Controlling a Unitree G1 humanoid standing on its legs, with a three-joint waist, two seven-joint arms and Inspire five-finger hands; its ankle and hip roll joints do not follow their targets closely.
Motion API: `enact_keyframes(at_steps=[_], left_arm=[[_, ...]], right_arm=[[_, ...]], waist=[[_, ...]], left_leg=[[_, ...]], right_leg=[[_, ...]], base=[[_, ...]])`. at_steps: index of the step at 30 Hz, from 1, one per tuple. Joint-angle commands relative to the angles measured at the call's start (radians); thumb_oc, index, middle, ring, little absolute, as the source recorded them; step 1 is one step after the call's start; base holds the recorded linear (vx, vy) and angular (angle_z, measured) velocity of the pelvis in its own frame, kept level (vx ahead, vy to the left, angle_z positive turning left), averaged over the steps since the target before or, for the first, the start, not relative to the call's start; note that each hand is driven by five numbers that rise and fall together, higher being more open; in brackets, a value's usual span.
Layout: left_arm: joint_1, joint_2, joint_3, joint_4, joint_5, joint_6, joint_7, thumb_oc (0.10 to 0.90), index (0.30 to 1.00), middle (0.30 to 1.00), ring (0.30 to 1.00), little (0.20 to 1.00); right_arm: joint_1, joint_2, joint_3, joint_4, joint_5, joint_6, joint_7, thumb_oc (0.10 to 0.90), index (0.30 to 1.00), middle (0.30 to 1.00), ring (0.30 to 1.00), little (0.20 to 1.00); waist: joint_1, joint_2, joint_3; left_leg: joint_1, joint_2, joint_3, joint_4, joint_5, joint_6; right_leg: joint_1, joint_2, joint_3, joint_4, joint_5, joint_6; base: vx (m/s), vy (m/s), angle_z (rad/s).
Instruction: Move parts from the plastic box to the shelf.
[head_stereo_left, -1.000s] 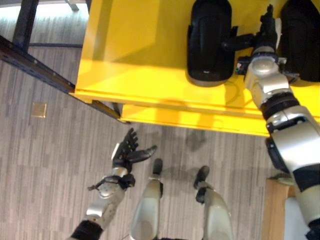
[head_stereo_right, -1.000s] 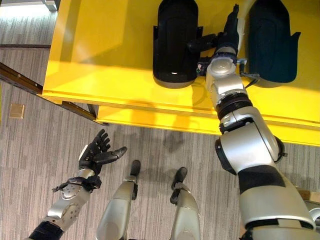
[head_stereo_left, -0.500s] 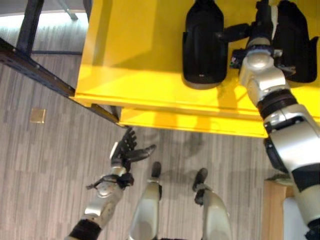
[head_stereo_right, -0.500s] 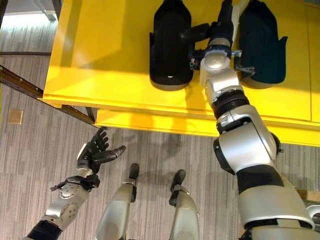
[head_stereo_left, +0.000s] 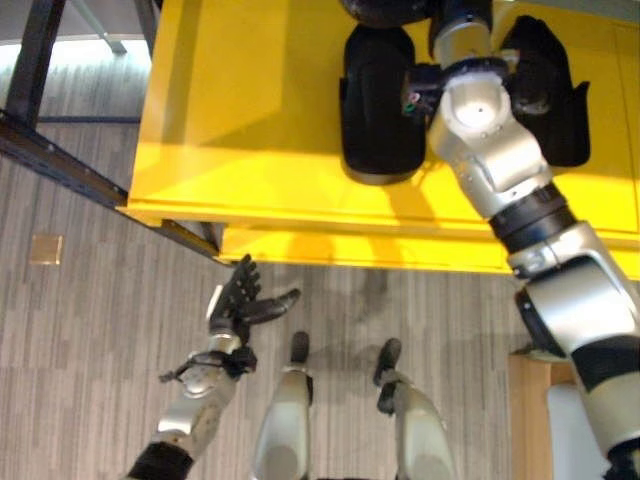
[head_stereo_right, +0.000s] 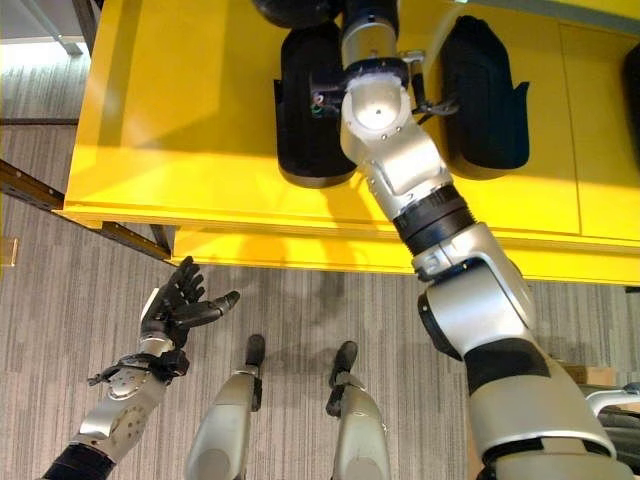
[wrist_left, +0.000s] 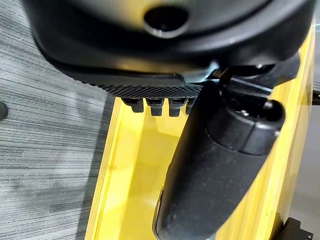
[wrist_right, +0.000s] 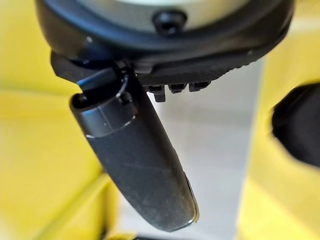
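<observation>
Two black moulded parts lie on the yellow shelf (head_stereo_left: 240, 130): one (head_stereo_left: 380, 120) to the left of my right arm and one (head_stereo_left: 545, 90) to its right. My right hand (head_stereo_left: 460, 20) reaches between them toward the back of the shelf. Its own wrist view shows the thumb (wrist_right: 140, 160) straight and the fingers relaxed, holding nothing, with a black part (wrist_right: 300, 125) off to one side. My left hand (head_stereo_left: 238, 305) hangs open, palm facing inward, over the floor in front of the shelf, its thumb (wrist_left: 220, 165) extended and empty.
The dark shape (head_stereo_right: 295, 10) at the back of the shelf is my right thumb. A dark metal frame beam (head_stereo_left: 60, 160) runs under the shelf's left side. A wooden block (head_stereo_left: 525, 400) stands at the lower right. The floor is grey carpet (head_stereo_left: 90, 330).
My right arm has stretched farther over the shelf, carrying the hand between the two black parts toward the back. The camera shifted too. The left hand stayed where it was.
</observation>
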Motion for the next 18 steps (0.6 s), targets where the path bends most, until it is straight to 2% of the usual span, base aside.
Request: enact_keyframes(at_steps=[1, 8, 15, 18], left_arm=[[0.046, 0.021, -0.004, -0.061, -0.003, -0.058, -0.003, 0.900, 1.000, 1.000, 1.000, 1.000], [0.079, -0.012, 0.012, -0.063, 0.013, -0.041, -0.007, 0.900, 1.000, 1.000, 1.000, 1.000], [0.108, -0.058, 0.014, -0.058, 0.035, -0.030, -0.010, 0.900, 1.000, 1.000, 1.000, 1.000], [0.115, -0.064, 0.018, -0.056, 0.042, -0.028, -0.013, 0.900, 1.000, 1.000, 1.000, 1.000]], right_arm=[[0.031, -0.028, -0.064, -0.082, -0.007, -0.117, 0.005, 0.900, 1.000, 1.000, 1.000, 1.000], [0.294, -0.058, -0.143, -0.306, -0.029, -0.141, 0.045, 0.900, 1.000, 1.000, 1.000, 1.000], [0.600, 0.012, -0.217, -0.480, 0.009, -0.184, 0.108, 0.900, 1.000, 1.000, 1.000, 1.000], [0.668, 0.019, -0.218, -0.516, 0.023, -0.185, 0.125, 0.900, 1.000, 1.000, 1.000, 1.000]], waist=[[0.005, -0.022, -0.126], [-0.014, -0.024, -0.133], [-0.033, -0.017, -0.126], [-0.037, -0.013, -0.124]], left_leg=[[0.112, 0.066, 0.014, -0.110, -0.023, -0.017], [0.130, 0.070, 0.028, -0.138, -0.011, -0.012], [0.140, 0.071, 0.037, -0.142, -0.012, -0.011], [0.143, 0.072, 0.041, -0.148, -0.008, -0.011]], right_leg=[[-0.003, -0.093, 0.055, 0.103, -0.047, 0.085], [0.010, -0.094, 0.061, 0.073, -0.034, 0.090], [0.015, -0.098, 0.066, 0.069, -0.035, 0.095], [0.013, -0.100, 0.068, 0.068, -0.033, 0.096]], base=[[0.00, -0.001, -0.10], [0.00, 0.003, -0.09], [0.00, -0.001, -0.09], [0.00, -0.002, -0.07]])
